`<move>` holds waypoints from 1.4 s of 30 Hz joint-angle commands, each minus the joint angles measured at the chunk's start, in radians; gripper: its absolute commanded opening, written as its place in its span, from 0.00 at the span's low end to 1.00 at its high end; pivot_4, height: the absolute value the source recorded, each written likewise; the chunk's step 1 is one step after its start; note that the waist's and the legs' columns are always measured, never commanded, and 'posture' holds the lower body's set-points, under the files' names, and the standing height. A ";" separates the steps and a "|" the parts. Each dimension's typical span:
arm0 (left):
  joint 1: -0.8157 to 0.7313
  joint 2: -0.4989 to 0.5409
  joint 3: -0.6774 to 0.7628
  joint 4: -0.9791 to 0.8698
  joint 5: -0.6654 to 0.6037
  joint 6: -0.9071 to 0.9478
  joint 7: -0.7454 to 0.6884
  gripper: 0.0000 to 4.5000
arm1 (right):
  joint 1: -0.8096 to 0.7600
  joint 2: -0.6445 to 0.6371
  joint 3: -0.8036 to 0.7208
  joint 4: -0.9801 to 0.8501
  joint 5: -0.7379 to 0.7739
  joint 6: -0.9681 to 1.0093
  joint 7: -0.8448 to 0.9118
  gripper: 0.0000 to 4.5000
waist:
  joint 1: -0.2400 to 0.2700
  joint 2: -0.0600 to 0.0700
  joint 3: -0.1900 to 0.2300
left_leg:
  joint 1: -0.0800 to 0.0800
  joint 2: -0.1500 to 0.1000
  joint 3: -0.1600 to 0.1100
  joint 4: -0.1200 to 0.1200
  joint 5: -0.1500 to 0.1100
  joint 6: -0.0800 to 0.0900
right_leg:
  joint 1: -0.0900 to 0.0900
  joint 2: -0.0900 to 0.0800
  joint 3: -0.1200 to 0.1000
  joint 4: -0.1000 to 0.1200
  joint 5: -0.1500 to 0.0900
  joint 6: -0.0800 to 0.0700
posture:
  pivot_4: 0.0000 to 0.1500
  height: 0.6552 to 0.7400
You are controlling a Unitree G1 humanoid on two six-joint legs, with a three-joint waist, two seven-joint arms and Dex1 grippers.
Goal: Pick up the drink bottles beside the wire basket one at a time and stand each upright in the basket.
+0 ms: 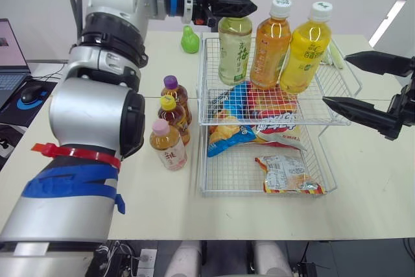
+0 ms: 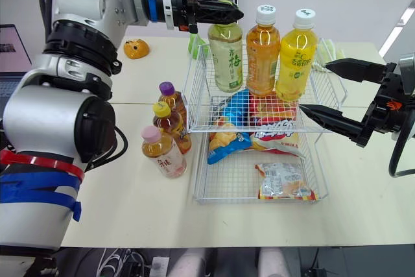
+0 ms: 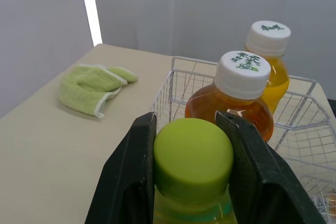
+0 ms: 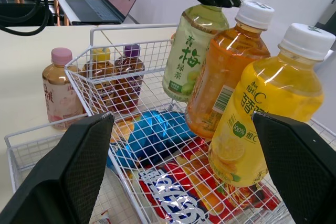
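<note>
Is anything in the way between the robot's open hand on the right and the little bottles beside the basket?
Yes. The wire basket, with the green bottle and two more tall bottles standing in it, sits between the right gripper and the three little bottles.

Three bottles in wire basket's upper tier, three others left, snacks beneath.

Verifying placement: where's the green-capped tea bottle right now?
In the head views, the green-capped tea bottle stands at the left end of the upper tier of the wire basket, beside the orange tea bottle. The left gripper has its jaws closed on the cap.
</note>
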 commanded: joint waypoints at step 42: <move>1.244 0.502 0.751 -1.451 -0.255 0.504 0.307 0.99 | -0.106 -0.008 0.193 0.167 -0.050 -0.159 0.212 1.00 | -0.002 0.003 -0.002 | 0.006 0.002 0.001 -0.001 0.001 -0.001 | 0.004 0.001 0.003 0.000 0.000 -0.002 | 1.00 1.00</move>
